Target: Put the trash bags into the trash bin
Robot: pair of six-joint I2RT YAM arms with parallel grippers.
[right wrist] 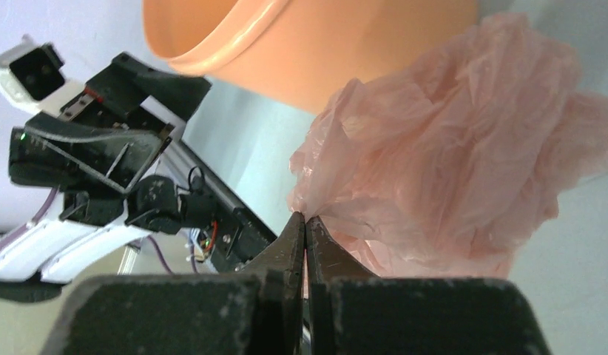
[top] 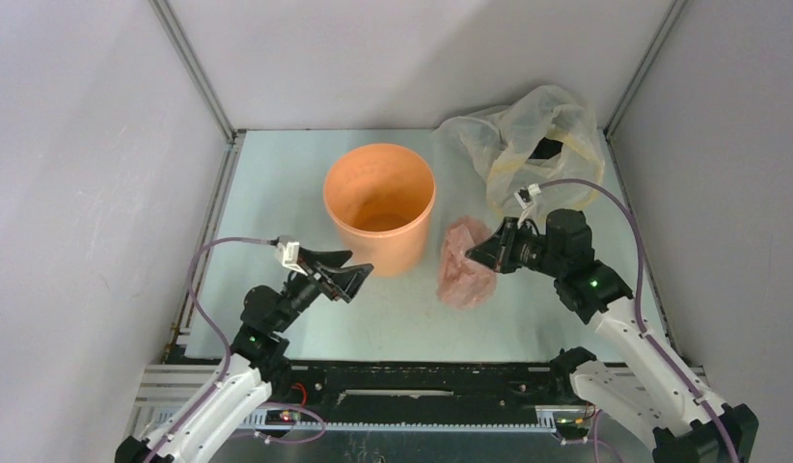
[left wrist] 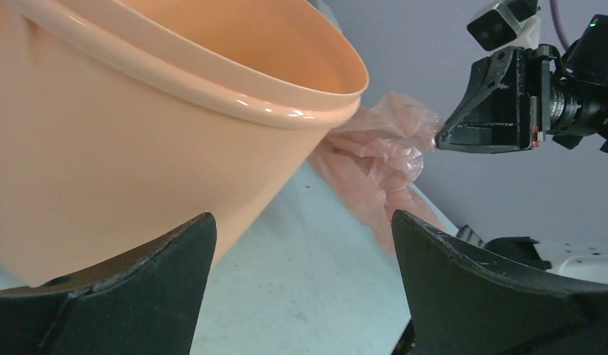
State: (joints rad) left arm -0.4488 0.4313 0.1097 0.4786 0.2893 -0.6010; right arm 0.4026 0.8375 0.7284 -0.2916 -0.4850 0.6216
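The orange trash bin (top: 379,207) stands upright in the middle of the table. The crumpled pale pink trash bag (top: 463,262) hangs just right of it above the table. My right gripper (top: 473,254) is shut on the bag's upper right edge; the right wrist view shows the fingers (right wrist: 304,235) pinching the pink plastic (right wrist: 449,140). My left gripper (top: 357,273) is open and empty, close to the bin's near left wall. In the left wrist view the bin (left wrist: 138,126) fills the left, with the pink bag (left wrist: 375,159) behind it.
A larger clear yellowish plastic bag (top: 528,145) with dark contents sits at the back right corner. Grey walls close in the table on the left, the back and the right. A black rail runs along the near edge (top: 422,381).
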